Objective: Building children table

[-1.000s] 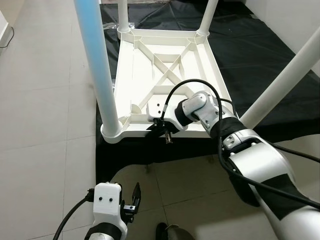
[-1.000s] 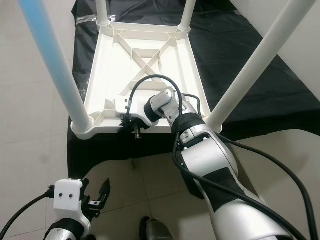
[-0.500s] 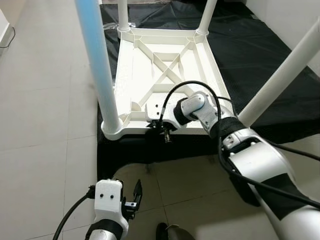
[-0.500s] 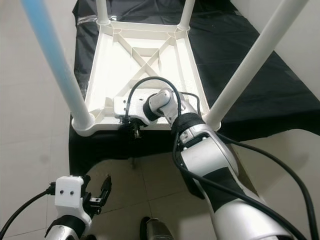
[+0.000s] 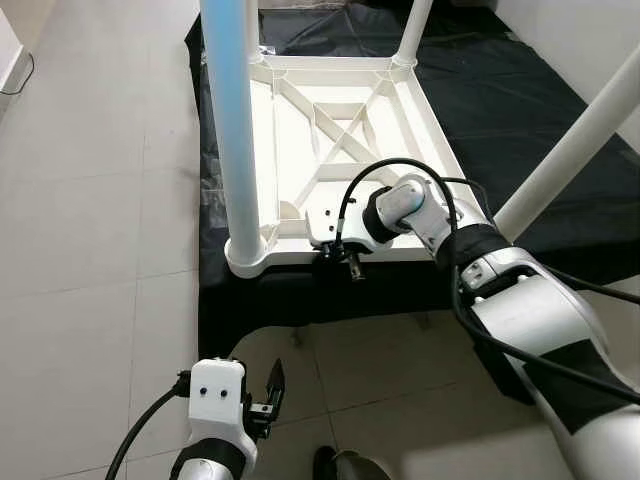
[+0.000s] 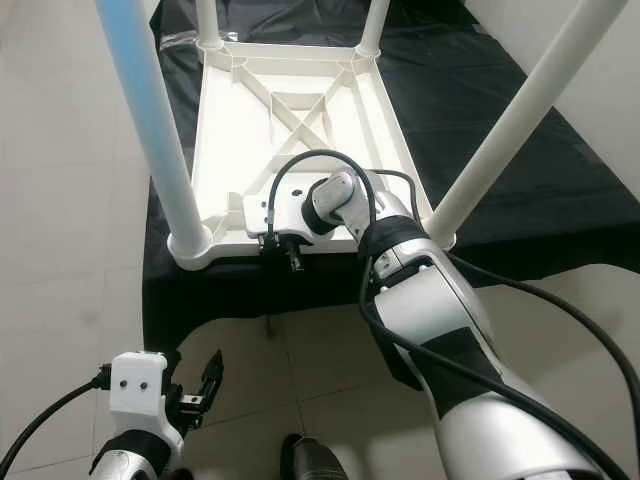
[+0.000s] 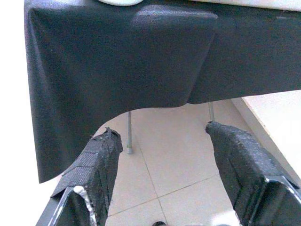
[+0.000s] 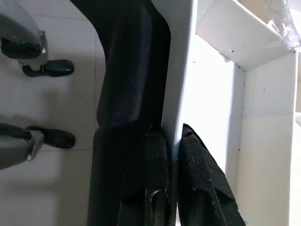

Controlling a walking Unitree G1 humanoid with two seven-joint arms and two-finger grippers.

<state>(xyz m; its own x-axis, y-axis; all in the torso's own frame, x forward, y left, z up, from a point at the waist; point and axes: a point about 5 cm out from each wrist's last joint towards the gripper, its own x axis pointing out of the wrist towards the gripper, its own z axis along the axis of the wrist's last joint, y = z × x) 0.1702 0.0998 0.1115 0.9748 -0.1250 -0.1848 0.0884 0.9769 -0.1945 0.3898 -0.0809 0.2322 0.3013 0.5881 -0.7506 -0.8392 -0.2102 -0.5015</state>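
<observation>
The right gripper point(image 8: 171, 141) is clamped on the near rim of the children's table point(image 5: 345, 140), one black finger on the outer face of the thin white edge and the other point(image 8: 200, 165) on the inner face, with only the rim's thickness between them. In the left eye view that grip sits at the centre of the frame, on the bottom edge of the white frame, just right of the near-left leg's socket.

The table lies upside down in the upper middle of the frame, its ribbed underside with an X-shaped brace facing up. Its long axis runs from the lower centre toward the top of the frame, away from the robot. It rests on a black cloth point(image 5: 520, 110) draped over a low surface whose thin metal legs point(image 7: 129, 132) show beneath the hanging hem. Four legs rise toward the camera: the near-left leg point(image 5: 235, 130), tinted pale blue, stands up the left-centre of the frame; the near-right leg point(image 5: 580, 140) slants out to the right edge; the two far legs point(image 5: 415, 30) stand at the top.

The left gripper point(image 7: 162, 155) hangs low at the bottom left of the eye view over the tiled floor point(image 5: 90, 250), its fingers point(image 7: 96, 165) spread wide, holding nothing and touching nothing
</observation>
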